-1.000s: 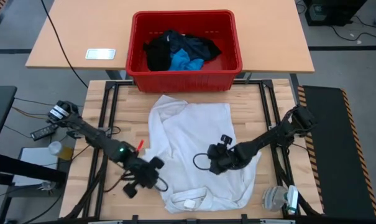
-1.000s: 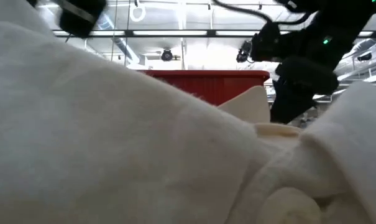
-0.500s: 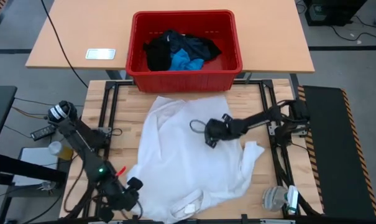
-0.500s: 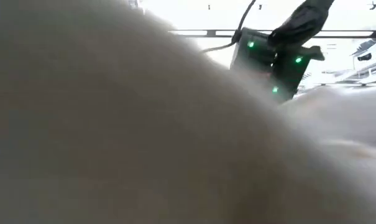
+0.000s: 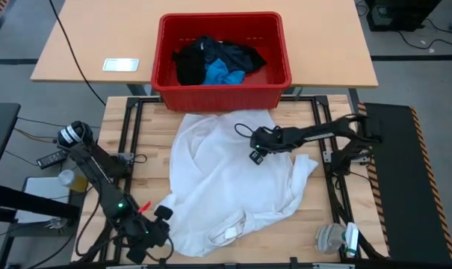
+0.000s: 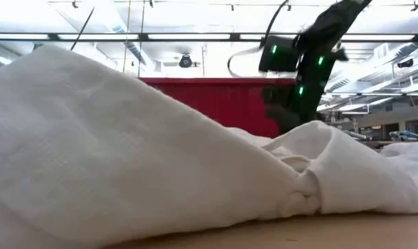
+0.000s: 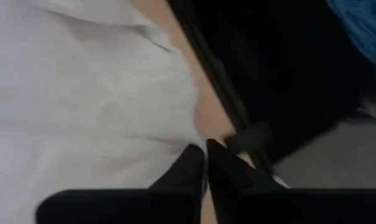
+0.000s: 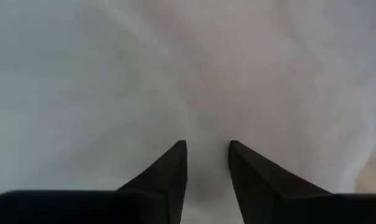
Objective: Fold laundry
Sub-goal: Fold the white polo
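A white shirt (image 5: pixel 226 187) is spread in a crumpled heap over the middle of the wooden worktop (image 5: pixel 117 119). Its collar is turned toward the near edge. The left gripper (image 5: pixel 160 220) is seen at the shirt's near left corner, low by the edge of the worktop. Its fingers (image 7: pixel 186 163) are almost shut, with only a thin gap, and the cloth edge lies right beside them; whether any cloth is pinched cannot be told. The right gripper (image 5: pixel 255 149) is held over the far right part of the shirt. Its fingers (image 8: pixel 175 163) are a little apart and white cloth fills the gap between them. A red crate (image 5: pixel 274 78) stands behind the shirt, with black garments (image 5: pixel 188 63) and a small blue piece (image 5: pixel 222 73) inside it.
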